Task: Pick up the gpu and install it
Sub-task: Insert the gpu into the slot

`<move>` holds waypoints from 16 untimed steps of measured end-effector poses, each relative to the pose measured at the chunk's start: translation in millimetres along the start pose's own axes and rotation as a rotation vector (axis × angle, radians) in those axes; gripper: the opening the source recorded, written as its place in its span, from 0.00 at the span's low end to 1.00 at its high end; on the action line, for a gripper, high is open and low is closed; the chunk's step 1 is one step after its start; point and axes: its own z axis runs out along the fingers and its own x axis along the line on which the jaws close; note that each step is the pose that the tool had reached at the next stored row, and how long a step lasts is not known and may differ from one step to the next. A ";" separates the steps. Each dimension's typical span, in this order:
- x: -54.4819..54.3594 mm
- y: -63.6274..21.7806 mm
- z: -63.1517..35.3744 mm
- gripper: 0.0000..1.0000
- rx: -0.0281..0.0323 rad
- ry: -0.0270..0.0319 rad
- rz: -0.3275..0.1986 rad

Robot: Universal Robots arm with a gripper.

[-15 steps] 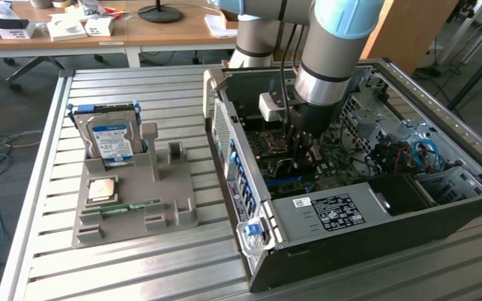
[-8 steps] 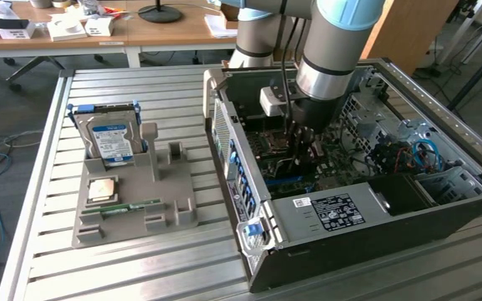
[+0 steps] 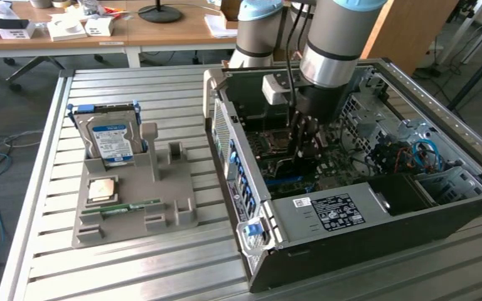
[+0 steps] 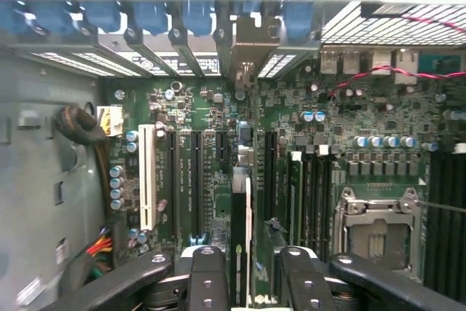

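Slatted metal tabletop point(image 3: 140, 263) carried an open computer case point(image 3: 308, 251); inside, the claw point(image 4: 247, 282) was part open around the gpu point(image 4: 240, 231), edge-on over the motherboard point(image 4: 211, 107).

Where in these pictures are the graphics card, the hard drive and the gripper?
graphics card point(image 4: 241, 238): wrist view, on its top edge between the fingers.
hard drive point(image 3: 112, 139): exterior view, on its blue label.
gripper point(image 4: 247, 274): wrist view, midway between the fingertips, part open around the card.
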 end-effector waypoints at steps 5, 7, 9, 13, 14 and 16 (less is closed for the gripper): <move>-0.1 -0.2 -16.8 0.34 -0.0001 0.0000 0.000; -0.2 -0.2 -23.0 0.34 0.0000 0.0000 0.000; -0.2 -0.3 -28.3 0.34 0.0000 0.0001 0.000; -0.3 -0.4 -35.8 0.34 0.0000 0.0000 0.000; -0.3 -0.4 -37.2 0.34 0.0000 0.0000 0.000; -0.3 -0.4 -40.2 0.34 0.0000 0.0000 0.000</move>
